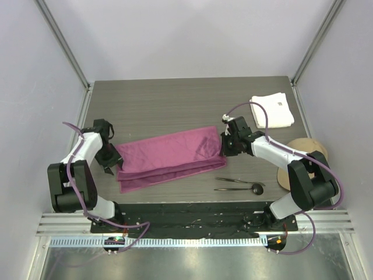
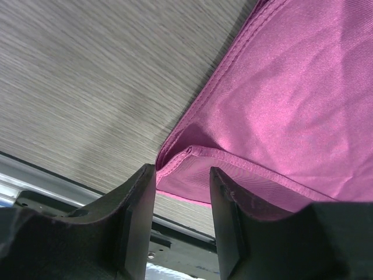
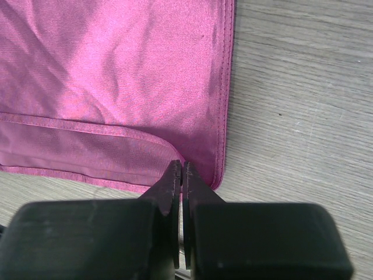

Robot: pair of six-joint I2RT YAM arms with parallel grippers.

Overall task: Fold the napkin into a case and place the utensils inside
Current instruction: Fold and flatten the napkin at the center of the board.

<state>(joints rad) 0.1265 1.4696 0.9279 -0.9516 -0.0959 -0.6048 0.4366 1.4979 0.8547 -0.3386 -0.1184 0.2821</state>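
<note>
The magenta napkin (image 1: 166,156) lies folded into a long, slightly slanted strip across the middle of the table. My left gripper (image 1: 109,169) is open at the strip's left end. In the left wrist view the napkin's hemmed corner (image 2: 189,151) sits just past the gap between the open fingers of that gripper (image 2: 182,175). My right gripper (image 1: 224,146) is at the strip's right end. In the right wrist view it (image 3: 182,166) is pinched shut on the corner of the napkin's (image 3: 116,87) upper layer. The two dark utensils (image 1: 239,184) lie side by side in front of the strip, the spoon's round head (image 1: 257,188) to the right.
A folded white cloth (image 1: 272,111) with a small tag lies at the back right. A tan round wooden piece (image 1: 307,149) sits at the right edge, partly behind my right arm. The black base rail (image 1: 192,213) runs along the near edge.
</note>
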